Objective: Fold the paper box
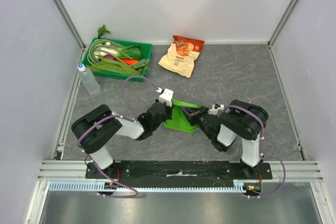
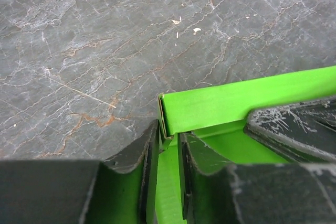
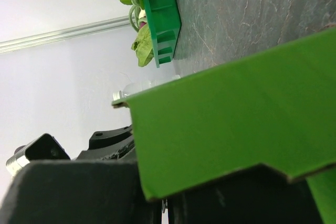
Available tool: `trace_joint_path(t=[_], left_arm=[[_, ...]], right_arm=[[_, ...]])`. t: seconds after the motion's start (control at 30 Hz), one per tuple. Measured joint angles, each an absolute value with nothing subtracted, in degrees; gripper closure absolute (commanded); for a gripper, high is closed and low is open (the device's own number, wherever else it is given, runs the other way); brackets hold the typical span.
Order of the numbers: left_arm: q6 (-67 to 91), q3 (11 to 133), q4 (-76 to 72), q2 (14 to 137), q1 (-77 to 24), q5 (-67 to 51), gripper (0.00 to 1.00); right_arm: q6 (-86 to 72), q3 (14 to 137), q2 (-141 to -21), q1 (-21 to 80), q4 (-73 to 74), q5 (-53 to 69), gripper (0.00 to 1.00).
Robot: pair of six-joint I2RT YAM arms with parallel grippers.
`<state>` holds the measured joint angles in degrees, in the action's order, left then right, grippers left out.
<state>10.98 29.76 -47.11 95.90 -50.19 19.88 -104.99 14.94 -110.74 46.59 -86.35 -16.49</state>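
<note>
Top external: paper box (image 1: 177, 120) lying near bench (image 1: 236, 72) centre, between arms. Left gripper (image 2: 168, 153) closing on an upright box wall beside a corner, confirmed in left wrist view. Right gripper (image 1: 196, 115) against box's right edge; closed behind raised flap.

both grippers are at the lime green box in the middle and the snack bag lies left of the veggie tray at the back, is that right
Not quite. The top external view shows the snack bag lying to the right of the vegetable tray, not to its left. The rest holds: the left gripper and the right gripper are both at the paper box in the middle.
</note>
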Motion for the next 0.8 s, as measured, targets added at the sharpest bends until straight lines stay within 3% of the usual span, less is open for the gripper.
trace_joint_path(t=[0.17,0.47,0.63,0.7,0.8], left_arm=[[9.5,32.4,-46.2,98.7,-50.1,23.1,0.98],[8.6,38.7,-45.3,104.9,-52.5,38.9,0.98],[8.5,35.4,-51.0,104.7,-52.7,37.2,0.98],[8.2,33.3,-54.1,104.3,-52.6,35.1,0.98],[7.4,30.1,-59.5,104.2,-52.5,32.2,0.98]], right_arm=[[-105.0,15.5,-110.8,46.3,-86.1,-16.5,1.00],[-104.2,15.1,-110.3,46.9,-78.4,-16.2,1.00],[-102.9,15.0,-110.2,46.9,-77.9,-16.1,1.00],[-101.5,14.3,-109.9,46.8,-77.8,-15.9,0.94],[-99.0,12.5,-106.0,46.4,-75.6,-15.4,0.68]])
